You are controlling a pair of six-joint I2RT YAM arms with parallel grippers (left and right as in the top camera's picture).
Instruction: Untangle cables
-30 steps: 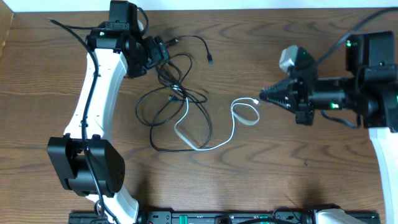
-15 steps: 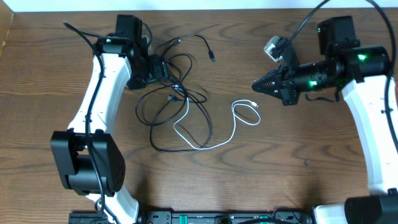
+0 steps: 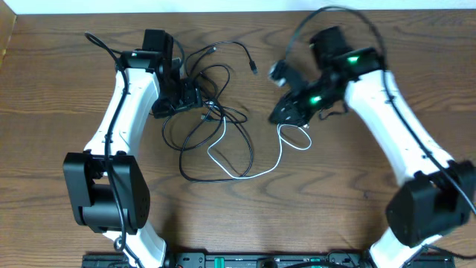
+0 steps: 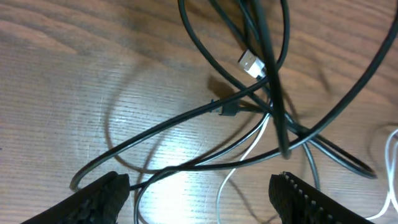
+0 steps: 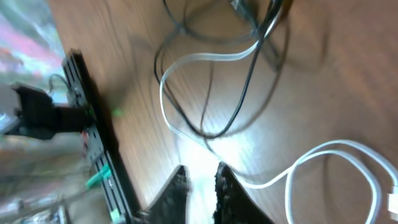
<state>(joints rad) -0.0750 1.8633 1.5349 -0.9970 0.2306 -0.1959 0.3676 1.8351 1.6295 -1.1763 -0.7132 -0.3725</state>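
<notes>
The cables lie mid-table: black cables point(image 3: 212, 112) loop over one another, and a white cable point(image 3: 245, 176) runs out of them to a small loop point(image 3: 294, 138) on the right. My left gripper point(image 3: 195, 98) hangs over the tangle's upper left, open wide. In the left wrist view, black cables point(image 4: 273, 93), a white strand point(image 4: 239, 165) and a silver plug point(image 4: 250, 63) lie beyond the left gripper point(image 4: 202, 190). My right gripper point(image 3: 277, 115) sits just above the white loop. In the right wrist view the right gripper point(image 5: 200, 180) shows a narrow gap holding nothing, beside the white cable point(image 5: 298, 165).
A black rail point(image 3: 260, 260) runs along the table's front edge and shows again in the right wrist view point(image 5: 93, 137). The table's far edge point(image 3: 238, 11) is close behind both arms. Thick black arm wires point(image 3: 327, 15) arch over the right arm.
My right arm has swung left and down to the white loop, and its jaws have parted from shut to a narrow gap. My left gripper has shifted slightly onto the tangle.
</notes>
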